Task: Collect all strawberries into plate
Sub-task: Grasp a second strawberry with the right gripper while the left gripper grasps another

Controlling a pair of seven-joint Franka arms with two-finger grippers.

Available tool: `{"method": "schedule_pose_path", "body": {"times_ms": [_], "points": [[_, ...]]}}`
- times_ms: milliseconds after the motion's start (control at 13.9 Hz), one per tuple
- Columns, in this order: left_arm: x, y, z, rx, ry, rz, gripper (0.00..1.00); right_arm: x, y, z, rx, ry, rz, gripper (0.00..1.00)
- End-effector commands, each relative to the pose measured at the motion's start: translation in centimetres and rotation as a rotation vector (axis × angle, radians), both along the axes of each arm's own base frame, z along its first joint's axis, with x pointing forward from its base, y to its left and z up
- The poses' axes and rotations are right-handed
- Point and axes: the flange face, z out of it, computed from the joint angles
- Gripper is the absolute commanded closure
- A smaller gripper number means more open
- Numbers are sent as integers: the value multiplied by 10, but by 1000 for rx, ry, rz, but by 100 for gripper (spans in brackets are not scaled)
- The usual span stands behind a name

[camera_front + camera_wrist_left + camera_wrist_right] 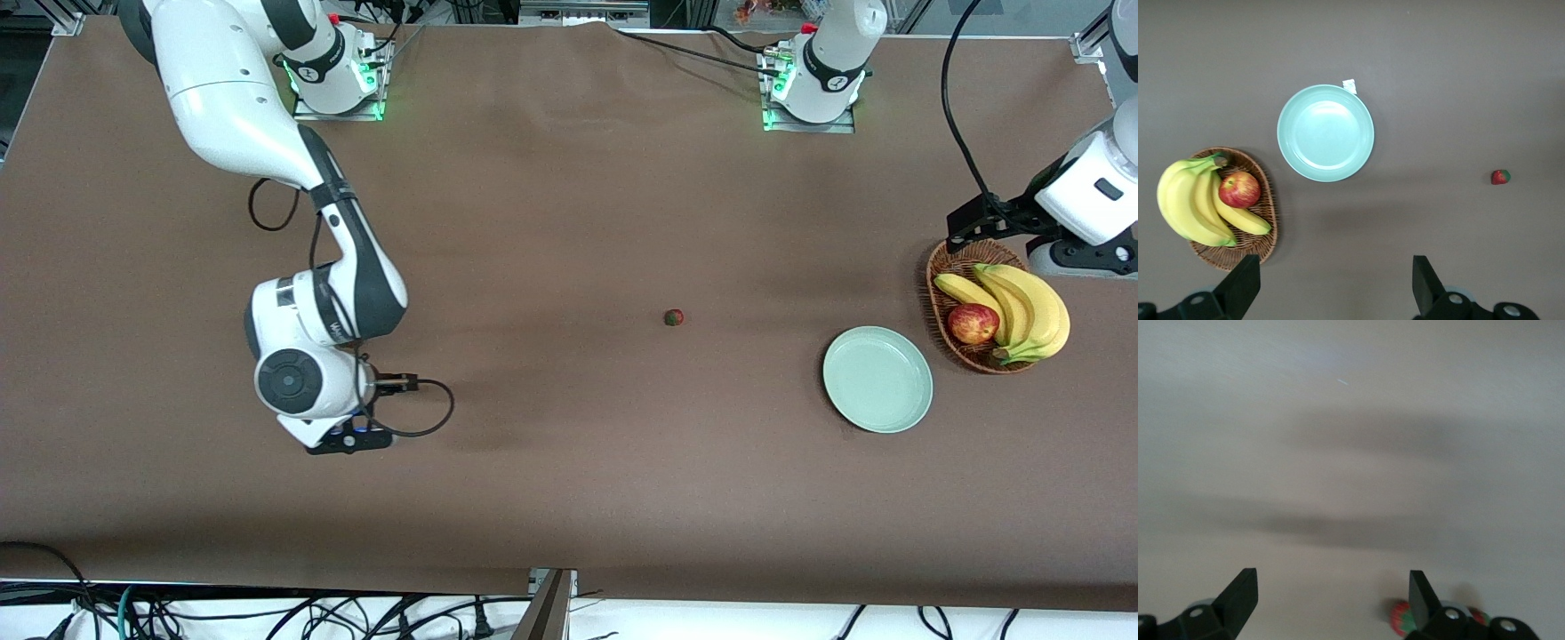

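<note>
Only apple (973,324), bananas (1022,309) in basket (944,267)

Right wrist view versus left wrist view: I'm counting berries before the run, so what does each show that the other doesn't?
Only the right wrist view: the open right gripper low over bare table, with two strawberries partly hidden by one of its fingers.

Only the left wrist view: the empty plate, the wicker basket with bananas and an apple, a lone strawberry, and the open left gripper.

Both: brown table, open jaws holding nothing.
</note>
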Motion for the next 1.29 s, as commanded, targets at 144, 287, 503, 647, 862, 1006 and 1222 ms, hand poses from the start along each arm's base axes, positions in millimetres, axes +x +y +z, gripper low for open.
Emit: {"method": "schedule_pose_path", "body": {"times_ms": [144, 287, 503, 647, 862, 1006, 1222], "points": [[52, -26, -83, -63, 29, 26, 0, -51, -40, -14, -1, -13, 17, 0], [70, -58, -130, -57, 33, -21, 0, -74, -47, -24, 11, -38, 15, 0], [70, -154, -246, -63, 153, -146, 0, -98, -57, -37, 20, -52, 13, 0], [56, -218, -300, -16, 139, -163, 0, -113, -61, -50, 28, -64, 12, 0], [39, -260, -325, 11, 107, -19, 0, -119, -64, -56, 30, -67, 7, 0], [18, -283, -319, 49, 125, 108, 0, -120, -76, -60, 32, -68, -11, 0], [-17, -283, -342, 114, 151, 155, 0, -121, -80, -62, 46, -66, -37, 0]]}}
